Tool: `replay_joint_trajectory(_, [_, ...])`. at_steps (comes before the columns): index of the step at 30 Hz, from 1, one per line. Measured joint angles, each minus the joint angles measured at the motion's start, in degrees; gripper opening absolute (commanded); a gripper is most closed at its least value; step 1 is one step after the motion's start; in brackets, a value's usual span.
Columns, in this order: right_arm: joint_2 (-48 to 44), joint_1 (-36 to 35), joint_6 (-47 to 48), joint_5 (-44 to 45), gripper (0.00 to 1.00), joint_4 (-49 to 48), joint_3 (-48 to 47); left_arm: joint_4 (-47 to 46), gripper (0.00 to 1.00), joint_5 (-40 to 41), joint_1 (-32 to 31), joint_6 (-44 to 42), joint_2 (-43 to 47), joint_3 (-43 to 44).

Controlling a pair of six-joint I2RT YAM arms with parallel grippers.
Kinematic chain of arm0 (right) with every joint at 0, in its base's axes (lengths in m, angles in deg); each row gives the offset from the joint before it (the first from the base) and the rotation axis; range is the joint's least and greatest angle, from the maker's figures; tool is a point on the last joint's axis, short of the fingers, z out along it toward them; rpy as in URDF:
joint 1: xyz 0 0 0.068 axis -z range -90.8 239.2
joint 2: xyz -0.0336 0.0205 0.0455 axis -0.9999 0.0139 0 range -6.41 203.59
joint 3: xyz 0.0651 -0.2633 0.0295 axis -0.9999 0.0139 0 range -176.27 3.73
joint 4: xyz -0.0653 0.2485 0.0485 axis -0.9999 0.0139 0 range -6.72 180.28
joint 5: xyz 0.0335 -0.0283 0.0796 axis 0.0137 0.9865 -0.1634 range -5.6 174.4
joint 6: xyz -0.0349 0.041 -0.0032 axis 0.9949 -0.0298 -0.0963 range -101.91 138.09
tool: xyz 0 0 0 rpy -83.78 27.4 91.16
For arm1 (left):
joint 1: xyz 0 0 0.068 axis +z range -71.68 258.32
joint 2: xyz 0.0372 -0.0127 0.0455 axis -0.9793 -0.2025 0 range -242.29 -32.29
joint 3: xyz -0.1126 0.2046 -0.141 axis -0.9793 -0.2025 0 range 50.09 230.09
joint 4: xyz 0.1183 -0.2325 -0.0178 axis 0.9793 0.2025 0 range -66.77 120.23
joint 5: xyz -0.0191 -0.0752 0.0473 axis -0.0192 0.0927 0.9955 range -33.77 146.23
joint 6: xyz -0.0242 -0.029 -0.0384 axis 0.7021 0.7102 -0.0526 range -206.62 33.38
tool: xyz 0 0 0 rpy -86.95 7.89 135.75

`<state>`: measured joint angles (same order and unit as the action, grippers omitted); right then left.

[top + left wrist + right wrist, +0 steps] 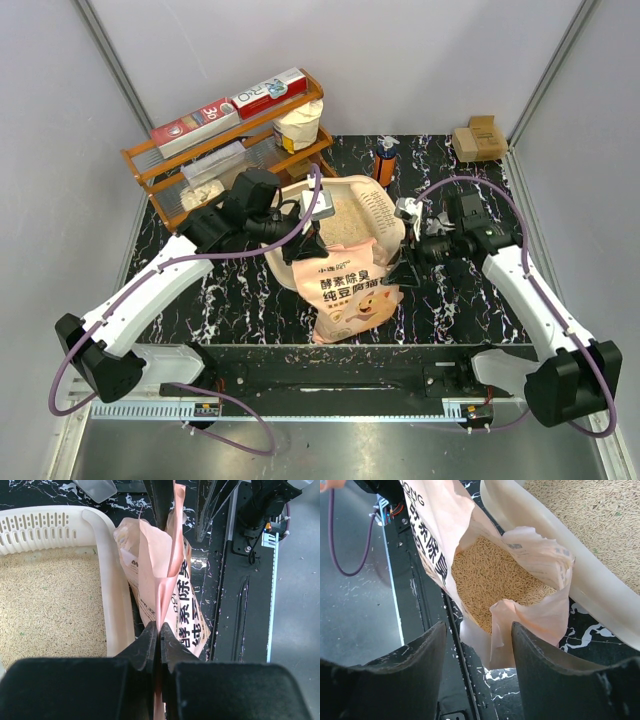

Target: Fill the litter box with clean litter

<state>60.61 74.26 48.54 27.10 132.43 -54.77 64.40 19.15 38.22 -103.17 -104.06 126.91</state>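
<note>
Bench: black marbled top (240, 300) between grey walls (400, 60); litter box (388, 212) sits mid-bench, clean litter (50, 605) spread inside it.
Bag: peach bag (345, 290) stands against the box's near rim, with granules inside.
Left claw (160, 630): your jaws are closed, pinching the bag's upper film.
Right claw (477, 647): your jaws stand wide astride the bag's mouth flap; you cannot tell whether they touch it.
Hidden: the box's near rim, covered by the bag in the top view.

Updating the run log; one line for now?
left end effector: shut on bag; right end effector: open; litter box: holds litter
</note>
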Motion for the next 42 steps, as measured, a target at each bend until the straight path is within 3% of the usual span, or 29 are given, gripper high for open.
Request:
replay_joint_trajectory(2, [-1.3,0.0,-0.9,0.5,0.52,-2.2,1.5,0.0,0.0,0.0,0.0,0.0,0.0,0.0])
replay_joint_trajectory(7, [-2.0,0.0,-3.8,1.2,0.23,-7.0,3.7,0.0,0.0,0.0,0.0,0.0,0.0,0.0])
replay_joint_trajectory(10, [-2.6,0.0,-6.0,2.1,0.12,-10.4,5.0,0.0,0.25,0.0,0.0,-0.2,0.0,0.1])
replay_joint_trajectory(12, [-3.2,0.0,-7.5,2.8,0.1,-12.0,5.8,0.1,0.48,0.0,0.0,-1.0,-0.1,0.7])
replay_joint_trajectory(13, [-3.7,0.0,-8.2,3.3,0.1,-12.8,6.2,0.2,0.54,0.0,0.0,-1.4,-0.2,1.9])
replay_joint_trajectory(15, [-4.8,0.0,-9.4,4.2,0.08,-14.1,6.9,0.5,0.62,0.0,0.0,-2.4,-0.3,5.2])
replay_joint_trajectory(19, [-6.7,0.0,-10.6,5.1,0.06,-15.1,8.2,-0.3,0.68,1.0,0.3,-3.9,-0.3,13.1])
replay_joint_trajectory(24, [-7.8,0.0,-11.4,5.6,0.06,-16.0,9.1,-3.6,0.65,5.1,3.0,-5.2,-1.2,15.8])
replay_joint_trajectory(31, [-8.8,0.0,-11.7,6.7,0.07,-16.5,9.5,-6.8,0.41,8.5,6.5,-4.9,-16.3,15.8])
replay_joint_trajectory(32, [-9.0,0.0,-11.7,6.9,0.07,-16.6,9.5,-6.6,0.35,8.4,6.5,-4.9,-19.0,15.8])
replay_joint_trajectory(35, [-9.5,0.0,-11.9,7.3,0.07,-16.8,9.8,-6.0,0.3,7.8,6.1,-5.1,-24.9,15.6])
replay_joint_trajectory(42, [-9.6,0.0,-13.5,7.3,0.07,-17.8,10.0,-4.9,0.23,-0.5,4.9,-6.6,-27.8,15.4])
